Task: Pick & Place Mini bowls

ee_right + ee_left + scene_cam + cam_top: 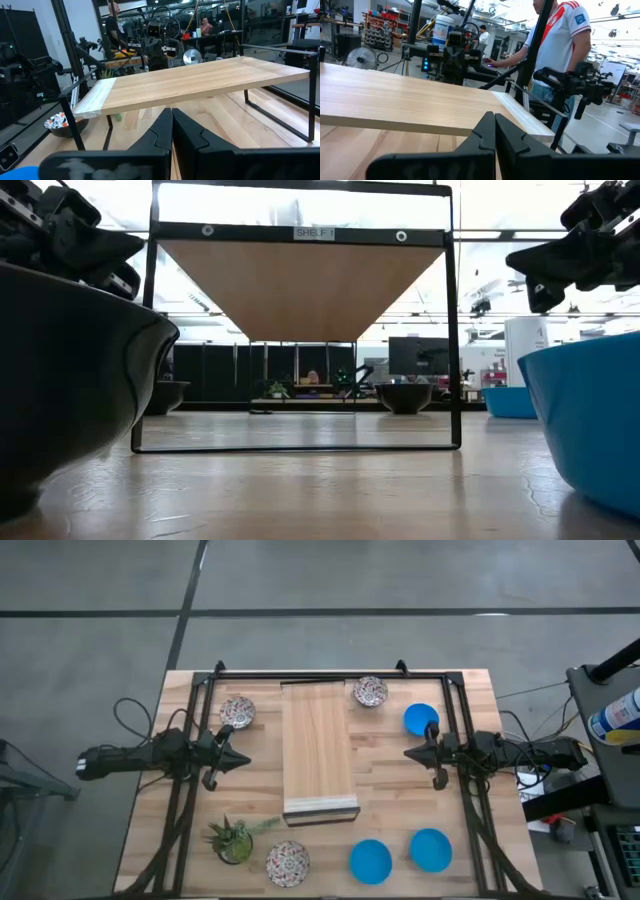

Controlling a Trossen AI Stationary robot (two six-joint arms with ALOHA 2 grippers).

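Note:
Six mini bowls rest on their bases on the table. Near the far edge are a floral bowl (236, 711), a second floral bowl (370, 691) and a blue bowl (421, 719). Near the near edge sit a floral bowl (288, 862) and two blue bowls (370, 861) (431, 849). My left gripper (243, 761) is shut and hovers left of the shelf. My right gripper (410, 753) is shut too, right of the shelf, just nearer than the far blue bowl. Both wrist views show the fingers closed together (494, 131) (171, 125), holding nothing.
A wooden shelf board (318, 750) on a black frame (455, 710) stands mid-table between the grippers. A small potted plant (233, 838) sits near the left near corner. A person in a red-and-white shirt (560, 35) stands beyond the table's right side.

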